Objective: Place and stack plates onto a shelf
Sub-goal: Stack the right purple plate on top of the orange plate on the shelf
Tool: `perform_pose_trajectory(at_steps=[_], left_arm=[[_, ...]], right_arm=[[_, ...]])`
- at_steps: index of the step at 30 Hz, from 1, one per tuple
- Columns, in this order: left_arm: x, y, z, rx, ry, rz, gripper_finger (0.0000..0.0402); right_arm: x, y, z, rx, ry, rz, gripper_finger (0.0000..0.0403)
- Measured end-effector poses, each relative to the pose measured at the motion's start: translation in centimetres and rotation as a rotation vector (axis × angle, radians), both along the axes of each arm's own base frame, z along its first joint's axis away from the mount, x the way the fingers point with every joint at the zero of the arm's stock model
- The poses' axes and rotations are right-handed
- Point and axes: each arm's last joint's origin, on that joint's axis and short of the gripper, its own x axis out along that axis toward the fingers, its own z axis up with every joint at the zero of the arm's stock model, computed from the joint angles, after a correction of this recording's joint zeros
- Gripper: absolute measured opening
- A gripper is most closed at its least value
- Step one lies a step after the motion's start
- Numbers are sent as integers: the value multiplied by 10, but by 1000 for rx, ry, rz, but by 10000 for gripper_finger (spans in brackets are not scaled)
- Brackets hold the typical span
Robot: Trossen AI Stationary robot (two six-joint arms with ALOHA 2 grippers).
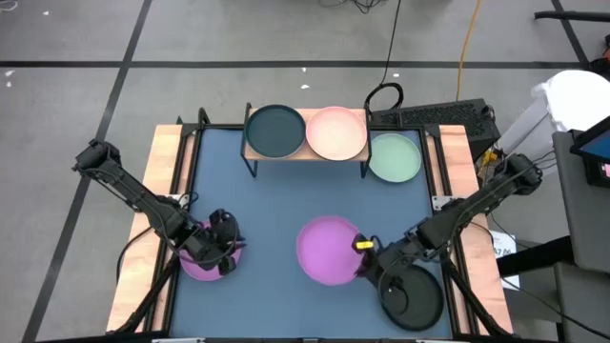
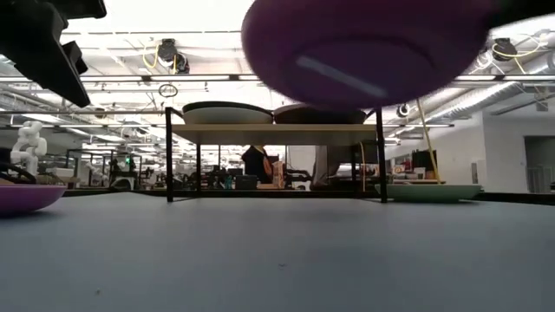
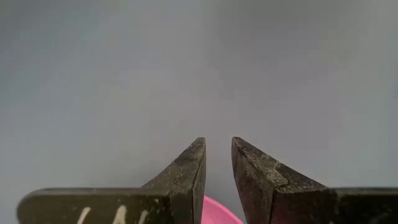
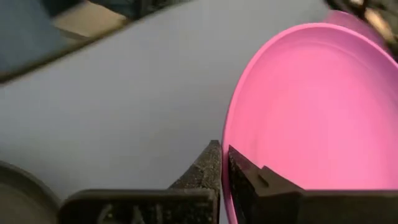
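From above, the shelf (image 1: 307, 152) stands at the far edge of the worktop (image 1: 276, 205), with a dark charcoal plate (image 1: 274, 131) on its left half and a pale pink plate (image 1: 335, 132) on its right half, side by side. A mint green plate (image 1: 395, 157) lies on the worktop just right of the shelf. Near the middle right, the right hand (image 1: 365, 255) grips the near-right rim of a purple plate (image 1: 327, 250). Another dark plate (image 1: 414, 297) lies at the near right corner, partly under that arm. At the near left, the left hand (image 1: 217, 250) hangs over a second purple plate (image 1: 200, 264).

From worktop level, the held purple plate (image 2: 364, 48) is clearly in the air, tilted and close to the camera, with the two shelved plates and the mint plate (image 2: 431, 191) beyond it.

The left wrist view shows that hand's fingers (image 3: 186, 174) drawn nearly together with a narrow gap and nothing between them, a sliver of plate rim below.

The right wrist view shows the right hand's fingers (image 4: 205, 168) pinched tight on the lifted plate's rim.

Judging by this, two plates are shelved, one is in transit, and at least three visible ones remain, so most of the stacking is not yet done
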Motion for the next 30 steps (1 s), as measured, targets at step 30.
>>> perform_pose_trajectory(at_steps=[30], left_arm=[[32,5,23,157,-311,-117,82]], right_arm=[[33,-107,115,-189,9,-527,0]])
